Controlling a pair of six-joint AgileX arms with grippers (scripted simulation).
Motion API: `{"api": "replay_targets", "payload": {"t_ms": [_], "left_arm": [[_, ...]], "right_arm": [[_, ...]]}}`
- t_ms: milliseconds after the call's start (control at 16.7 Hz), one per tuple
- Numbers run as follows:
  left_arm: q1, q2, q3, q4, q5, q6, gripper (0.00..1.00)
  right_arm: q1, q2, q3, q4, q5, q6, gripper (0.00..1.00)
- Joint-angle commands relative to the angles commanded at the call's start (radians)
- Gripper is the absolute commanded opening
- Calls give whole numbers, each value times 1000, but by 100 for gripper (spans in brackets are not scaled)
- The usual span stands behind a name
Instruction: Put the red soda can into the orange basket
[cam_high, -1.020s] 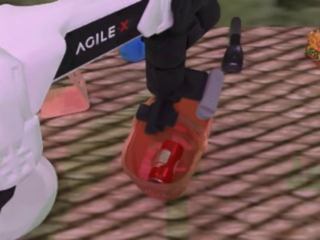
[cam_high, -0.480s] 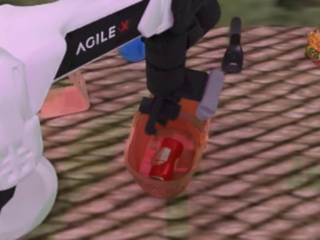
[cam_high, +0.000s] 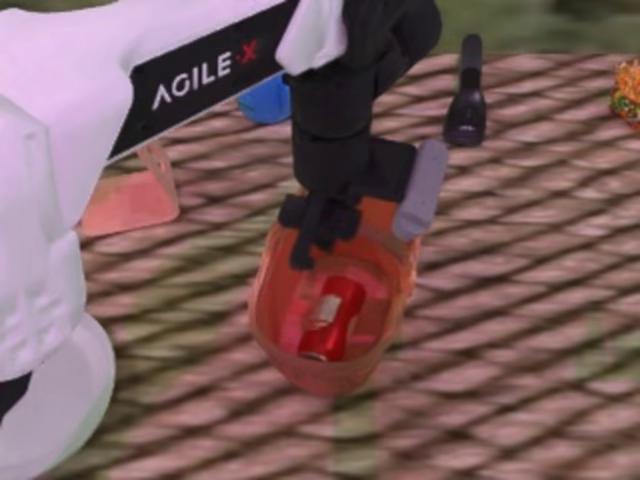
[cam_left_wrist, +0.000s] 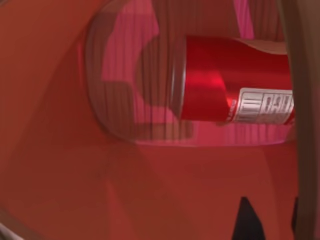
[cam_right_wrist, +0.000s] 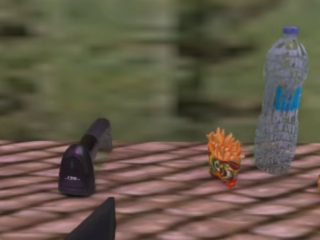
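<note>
- Directly below the left gripper (cam_high: 318, 232), the red soda can (cam_high: 331, 318) lies on its side on the ribbed floor of the orange basket (cam_high: 268, 268).
- Left gripper position: it hangs over the far end of the basket, with its dark fingers reaching down at the rim; the can sits apart from them, toward the basket's near end.
- Left gripper state: the 2 fingers hold the orange basket by its rim; the top view does not show plainly how wide they stand, so I cannot tell.
- Left wrist view: the can (cam_left_wrist: 235, 80) shows its red body and a white printed label, resting against the translucent basket bottom (cam_left_wrist: 115, 95).
- Left wrist camera: a grey bar that sits just beside the gripper's wrist, on its right.
- Right arm: parked outside the top view; only 1 dark fingertip (cam_right_wrist: 97, 222) shows in its wrist view, so its opening cannot be told.
- Ahead of the right gripper, on the table (cam_right_wrist: 165, 190): a dark handheld scanner (cam_right_wrist: 82, 160), a packet of fries (cam_right_wrist: 224, 156) and a clear water bottle (cam_right_wrist: 281, 100).
- To the left of the left gripper: a pale pink scoop (cam_high: 130, 198) and a blue object (cam_high: 265, 100), partly hidden by the arm.
</note>
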Motion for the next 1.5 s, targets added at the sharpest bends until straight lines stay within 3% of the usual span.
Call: {"api": "replay_targets", "payload": {"t_ms": [1140, 1500], "left_arm": [[2, 1, 3, -4, -1, 2, 0], [49, -23, 133, -163, -1, 33, 0]], "right_arm": [[0, 0, 0, 0, 0, 0, 100], [0, 0, 0, 0, 0, 0, 100]]}}
